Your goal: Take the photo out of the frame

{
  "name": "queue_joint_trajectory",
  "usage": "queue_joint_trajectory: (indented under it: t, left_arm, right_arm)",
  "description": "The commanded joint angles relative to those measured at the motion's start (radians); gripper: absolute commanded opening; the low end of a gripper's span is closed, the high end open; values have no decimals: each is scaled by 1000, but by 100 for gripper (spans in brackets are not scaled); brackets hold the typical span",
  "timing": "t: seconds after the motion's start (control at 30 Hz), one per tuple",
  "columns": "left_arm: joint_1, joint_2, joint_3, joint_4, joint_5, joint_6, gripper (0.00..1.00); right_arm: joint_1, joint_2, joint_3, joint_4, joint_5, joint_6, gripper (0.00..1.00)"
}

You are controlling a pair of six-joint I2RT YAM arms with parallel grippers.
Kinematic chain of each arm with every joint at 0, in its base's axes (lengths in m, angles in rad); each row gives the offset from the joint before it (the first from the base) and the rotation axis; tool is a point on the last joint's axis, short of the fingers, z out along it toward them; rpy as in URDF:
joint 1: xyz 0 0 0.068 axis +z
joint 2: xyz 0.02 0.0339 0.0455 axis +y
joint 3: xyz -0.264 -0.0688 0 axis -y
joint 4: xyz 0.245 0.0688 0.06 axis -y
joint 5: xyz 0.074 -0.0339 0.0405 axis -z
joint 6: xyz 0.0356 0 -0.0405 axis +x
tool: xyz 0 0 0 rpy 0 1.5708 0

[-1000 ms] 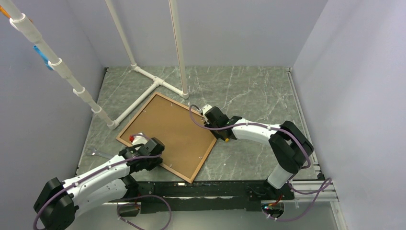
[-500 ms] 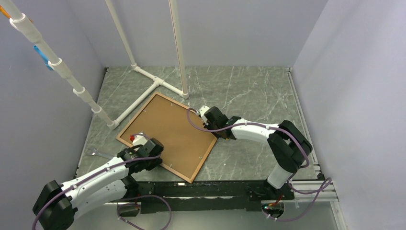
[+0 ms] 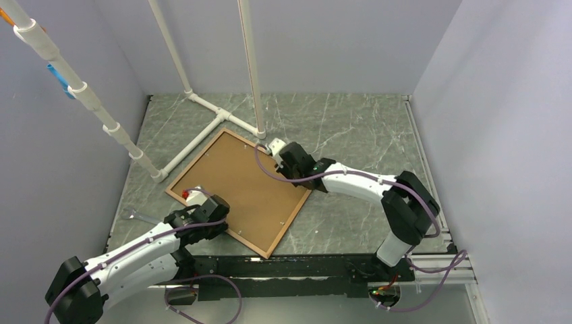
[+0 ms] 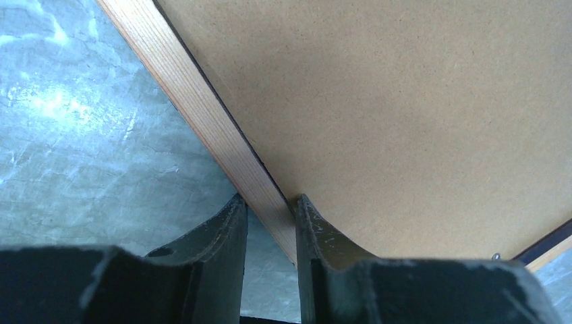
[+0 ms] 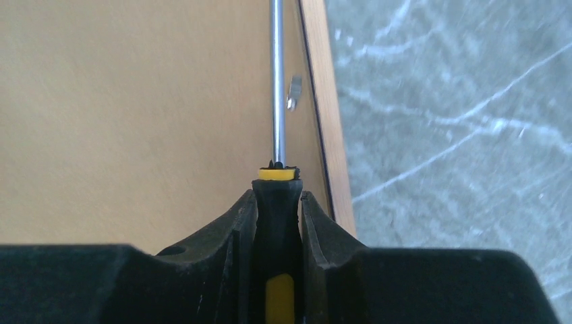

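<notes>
Frame (image 4: 209, 115) lies flat, back upward, on the grey-green marbled table (image 3: 364, 135), left of the middle and turned like a diamond, its far corner just beside the foot of the white pipe structure (image 3: 202, 131). Its pale wooden rim surrounds the brown backing board (image 3: 243, 182); the photo is hidden from all my views

My left gripper (image 4: 270, 202) is at the frame's near-left rail, around the middle. My two dark fingers (image 4: 229, 233) straddle that rail and are pinched on it: one is down on the table side, the other on the board side, and the wood strip runs up and away between them

My right gripper (image 5: 278, 196) is at the frame's far-right rail. Its fingers are clamped on the black-and-yellow handle of a screwdriver (image 5: 276, 101), whose bare steel shaft reaches forward over the board, parallel to the rail and just inside it. The tip lies beyond the top of my wrist view, so I cannot tell what it touches. A small metal tab (image 5: 294, 92) sits just beside the shaft, at the rail's inner edge
</notes>
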Motion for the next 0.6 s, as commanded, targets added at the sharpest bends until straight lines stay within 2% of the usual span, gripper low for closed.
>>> queue_joint_trajectory:
  t: [0.0, 0.23, 0.57]
  left_arm:
    - [-3, -11, -5, 6, -21, 52, 0]
    - [-3, -3, 10, -47, -25, 10, 0]
    - [-4, 4, 7, -32, -18, 1, 0]
  right_arm:
    - [0, 91, 189, -2, 4, 32, 0]
    - [-1, 298, 436, -176, 17, 91, 0]
    - [-1, 417, 569, -238, -79, 97, 0]
